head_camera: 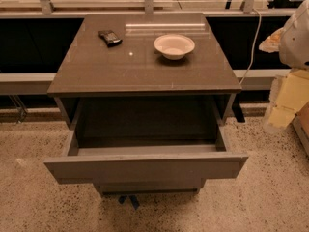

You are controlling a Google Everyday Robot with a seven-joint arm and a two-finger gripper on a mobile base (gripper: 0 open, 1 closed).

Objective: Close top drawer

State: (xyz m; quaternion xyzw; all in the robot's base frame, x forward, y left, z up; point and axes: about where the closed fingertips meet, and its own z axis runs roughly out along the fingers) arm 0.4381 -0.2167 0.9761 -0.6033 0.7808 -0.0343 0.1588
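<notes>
The top drawer (145,167) stands wide open, jutting from the cabinet toward 6 o'clock, its flat, handleless grey-brown front panel lowest in the camera view and its deep box dark inside; the bottom of the box is in shadow and what it holds, if anything, is hard to make out. Below the panel only a thin sliver of the lower drawer fronts (149,186) shows, the rest hidden behind it, and a small blue shape (129,200) under the cabinet cannot be identified. The pincer (281,115), a pale yellowish form hanging from a white arm housing, sits at 3 o'clock, cut off by the picture's edge, well apart from the drawer and off its right end; it is wide open. Above the drawer the smooth, glossy brown worktop (135,66) carries a round white bowl (174,46) toward 1 o'clock and a small dark, flat object (110,37) toward 11 o'clock. A white cable (251,42) runs down behind the cabinet at 2 o'clock. The floor (270,192) is speckled beige stone.
</notes>
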